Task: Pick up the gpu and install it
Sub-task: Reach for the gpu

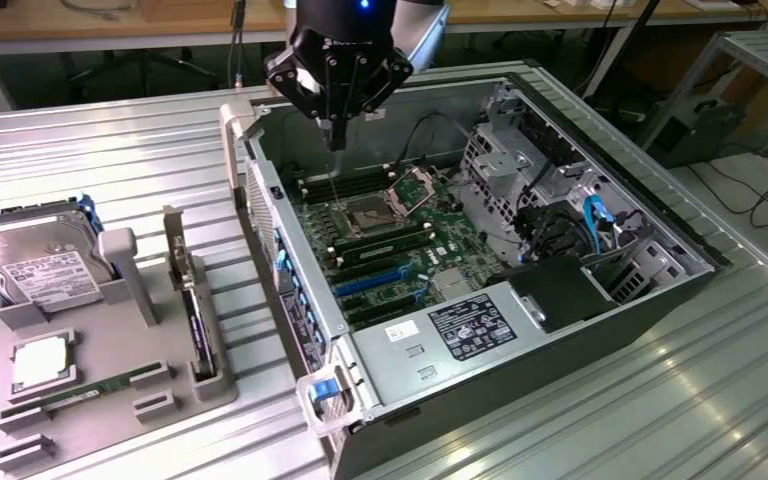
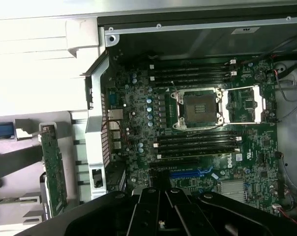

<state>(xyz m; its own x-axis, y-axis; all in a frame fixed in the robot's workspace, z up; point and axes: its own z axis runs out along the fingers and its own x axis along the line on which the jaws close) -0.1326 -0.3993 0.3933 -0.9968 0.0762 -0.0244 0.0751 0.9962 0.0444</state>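
The gripper (image 2: pixel 161 204), fingers together, hangs over the motherboard (image 2: pixel 138 113) inside the open case (image 2: pixel 188 25), near its blue slot (image 2: pixel 188 173). The gpu (image 2: pixel 54 167) stands on edge outside the case, well apart.

Inventory, as counted.

- Ribbed metal table (image 1: pixel 104 150): one.
- Computer case (image 1: pixel 544 400), open: one.
- Motherboard (image 1: pixel 404 250): one is counted inside the case.
- CPU socket (image 2: pixel 200 108): one.
- Hinged socket cover (image 2: pixel 244 104): one.
- Banks of memory slots (image 2: pixel 193 73): two are counted. The slots within each bank could not be counted with certainty.
- Labelled metal power unit (image 1: pixel 464 325): one.
- Grey holder tray (image 1: pixel 91 430): one.
- Held in the tray:
  - gpu (image 1: pixel 200 325): one.
  - Hard drive (image 1: pixel 44 272): one.
  - Memory stick (image 1: pixel 84 392): one.
  - Square silver chip (image 1: pixel 40 362): one.
- Gripper (image 1: pixel 337 135): one.
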